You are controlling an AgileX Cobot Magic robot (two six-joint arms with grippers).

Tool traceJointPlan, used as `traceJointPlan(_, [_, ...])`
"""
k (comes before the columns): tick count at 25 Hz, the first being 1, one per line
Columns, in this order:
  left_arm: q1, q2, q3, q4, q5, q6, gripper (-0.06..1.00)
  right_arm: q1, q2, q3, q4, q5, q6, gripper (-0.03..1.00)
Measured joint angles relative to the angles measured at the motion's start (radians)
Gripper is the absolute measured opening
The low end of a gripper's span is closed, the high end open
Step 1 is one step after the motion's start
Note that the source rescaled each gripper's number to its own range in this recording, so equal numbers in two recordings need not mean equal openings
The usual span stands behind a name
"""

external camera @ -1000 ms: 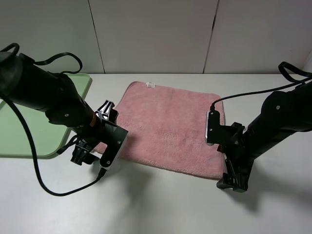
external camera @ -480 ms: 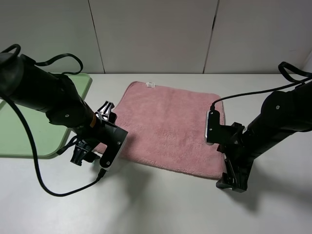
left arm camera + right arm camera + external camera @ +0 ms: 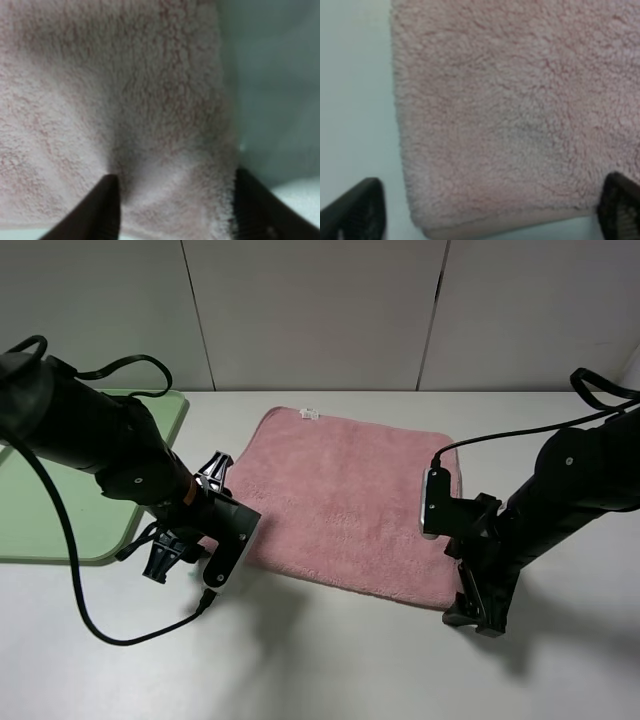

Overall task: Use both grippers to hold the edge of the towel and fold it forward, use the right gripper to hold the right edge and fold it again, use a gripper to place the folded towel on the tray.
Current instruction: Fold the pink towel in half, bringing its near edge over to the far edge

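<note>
Left end effector (image 3: 175, 210): moved a tiny bit since before; its two fingers are apart, with the near left corner of the towel (image 3: 345, 500) bunched up between them.
Right end effector (image 3: 487, 210): wide open, one finger on each side of the near right corner, holding nothing.
Towel: pink, lying flat on the white worktop (image 3: 330, 670).
Tray (image 3: 100, 530): green, left of the towel.

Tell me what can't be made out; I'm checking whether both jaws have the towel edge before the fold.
Left wrist: blurred; left gripper jaws cropped, so any pinch on the towel is unclear.
Right wrist: right gripper jaws cropped too.
Exterior high: both jaws hidden behind their own arms; the tray cut by the frame edge and covered by the left arm.
</note>
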Motion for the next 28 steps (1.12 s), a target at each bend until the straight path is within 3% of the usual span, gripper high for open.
traceJointPlan(6, [0.000,0.005,0.000,0.000,0.000,0.000,0.26,0.003,-0.015,0.001,0.005,-0.020,0.012,0.66])
traceJointPlan(9, [0.000,0.005,0.000,0.000,0.000,0.000,0.20,0.005,-0.038,0.007,-0.012,-0.040,0.014,0.61])
traceJointPlan(19, [0.000,0.005,0.000,0.000,0.000,0.000,0.18,0.005,-0.140,0.009,-0.018,-0.056,0.055,0.57])
traceJointPlan(28, [0.000,0.005,0.000,0.000,0.000,0.000,0.18,0.005,-0.140,0.009,-0.019,-0.047,0.055,0.21])
